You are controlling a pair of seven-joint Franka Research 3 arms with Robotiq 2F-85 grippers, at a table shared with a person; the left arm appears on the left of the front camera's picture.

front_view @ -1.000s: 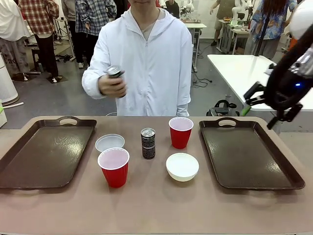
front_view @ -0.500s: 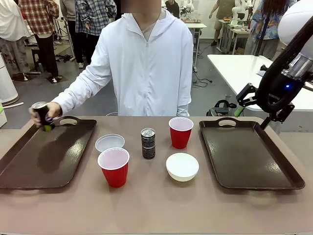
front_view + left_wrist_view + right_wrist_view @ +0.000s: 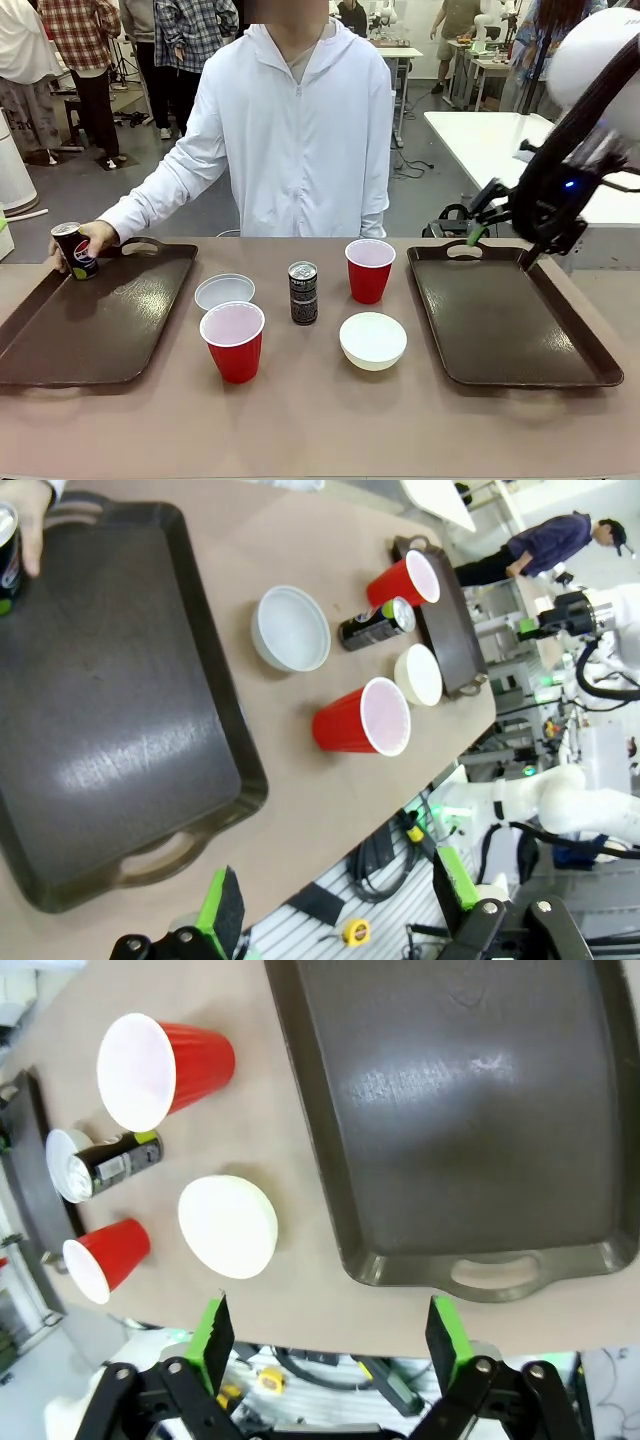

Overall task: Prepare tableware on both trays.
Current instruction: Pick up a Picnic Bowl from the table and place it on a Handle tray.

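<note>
Your left gripper (image 3: 335, 880) and right gripper (image 3: 328, 1322) both stand jaws apart, holding nothing. A person's hand (image 3: 97, 238) holds the Pepsi can (image 3: 74, 250) at the far left corner of the left tray (image 3: 100, 320); the other can (image 3: 303, 292) stands mid-desk.

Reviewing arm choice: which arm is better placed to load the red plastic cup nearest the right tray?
Likely right: open right gripper hovers near the dark brown plastic tray, red plastic cup beside it.
</note>
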